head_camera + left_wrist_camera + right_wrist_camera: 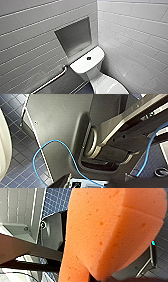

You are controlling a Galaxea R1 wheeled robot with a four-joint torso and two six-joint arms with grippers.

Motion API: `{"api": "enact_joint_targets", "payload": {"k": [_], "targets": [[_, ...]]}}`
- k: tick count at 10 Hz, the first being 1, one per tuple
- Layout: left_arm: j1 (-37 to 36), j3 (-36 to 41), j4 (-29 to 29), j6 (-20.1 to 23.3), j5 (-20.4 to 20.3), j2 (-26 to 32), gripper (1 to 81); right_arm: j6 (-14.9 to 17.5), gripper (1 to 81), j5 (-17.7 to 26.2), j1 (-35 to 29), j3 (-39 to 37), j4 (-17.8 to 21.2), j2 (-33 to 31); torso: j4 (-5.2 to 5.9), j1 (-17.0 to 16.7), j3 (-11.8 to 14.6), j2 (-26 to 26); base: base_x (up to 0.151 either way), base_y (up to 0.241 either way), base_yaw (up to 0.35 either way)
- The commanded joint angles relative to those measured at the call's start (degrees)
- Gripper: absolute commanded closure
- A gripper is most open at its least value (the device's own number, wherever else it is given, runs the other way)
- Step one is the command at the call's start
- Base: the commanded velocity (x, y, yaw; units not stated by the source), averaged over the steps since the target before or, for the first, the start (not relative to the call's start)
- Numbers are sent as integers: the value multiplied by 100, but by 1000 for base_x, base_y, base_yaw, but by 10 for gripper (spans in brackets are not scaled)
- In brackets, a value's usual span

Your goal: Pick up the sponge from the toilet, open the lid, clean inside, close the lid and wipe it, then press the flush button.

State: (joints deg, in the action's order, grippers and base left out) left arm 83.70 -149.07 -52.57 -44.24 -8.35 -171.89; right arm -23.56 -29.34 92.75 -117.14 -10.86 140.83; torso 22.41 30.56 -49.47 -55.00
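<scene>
right gripper (pixel 100 278) pinched the sponge (pixel 110 230): orange, porous, rounded lobe with a seam line, right up against its camera. left gripper: couldn't tell. toilet (pixel 93 72) sat at 5 o'clock in head view, lid (pixel 110 87) down, flush button (pixel 88 58) dark, mid-cistern.

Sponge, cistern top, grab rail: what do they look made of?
Sponge: orange foam, matte, open-cell going by the small pits across its face. Cistern top: likely glazed ceramic, glossy white with soft reflections; moulded plastic can't be ruled out. Grab rail: metal tube, probably stainless, grey with a bright highlight along it.
</scene>
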Motion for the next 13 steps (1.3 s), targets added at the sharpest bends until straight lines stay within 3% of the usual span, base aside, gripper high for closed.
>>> {"api": "enact_joint_targets", "payload": {"k": [1, 2, 4, 5, 6, 7, 8, 9, 10, 13], "targets": [[46, -43, 36, -23, 325, 136, 10, 27, 811, 324, 144, -375, -600, 288, 0, 2, 0, 0, 0, 0, 0], [55, -53, 36, -23, 325, 137, 10, 10, 811, 394, 170, -1011, -733, 669, 0, -2, -5, -2, 0, 0, 0], [55, -114, 36, -23, 334, 111, 10, -17, 811, 981, 170, -2448, -733, 1649, 0, -2, -5, -5, 0, 0, 0], [55, -123, 27, -15, 360, 110, 10, 27, 811, 1159, 222, -3029, -646, 2090, 0, -371, -5, 568, 0, 0, 0], [54, -123, 27, -15, 369, 110, 10, 89, 811, 1106, 320, -3376, -628, 2356, 0, -395, -5, 601, 0, 0, 0], [46, -132, 27, -15, 369, 110, 10, 457, 811, 1089, 354, -3709, -575, 2593, 0, -465, -2, 706, 0, 0, 0], [55, -140, 27, -15, 369, 102, 10, 713, 811, 1097, 346, -3727, -267, 2638, 0, -583, -2, 890, 0, 0, 0], [55, -140, 27, -15, 369, 93, 10, 1046, 811, 1123, 328, -3693, 109, 2638, 0, -1077, -2, 1653, 0, 0, 0], [46, -140, 27, -15, 369, 93, 10, 1083, 811, 1176, 302, -3683, 163, 2620, 0, -863, -2, 1318, 0, 0, 0], [63, -140, 27, -15, 369, 102, 10, 1056, 811, 1370, 197, -3674, 224, 2628, 0, -1285, -2, 1963, 0, 0, 0]]}}
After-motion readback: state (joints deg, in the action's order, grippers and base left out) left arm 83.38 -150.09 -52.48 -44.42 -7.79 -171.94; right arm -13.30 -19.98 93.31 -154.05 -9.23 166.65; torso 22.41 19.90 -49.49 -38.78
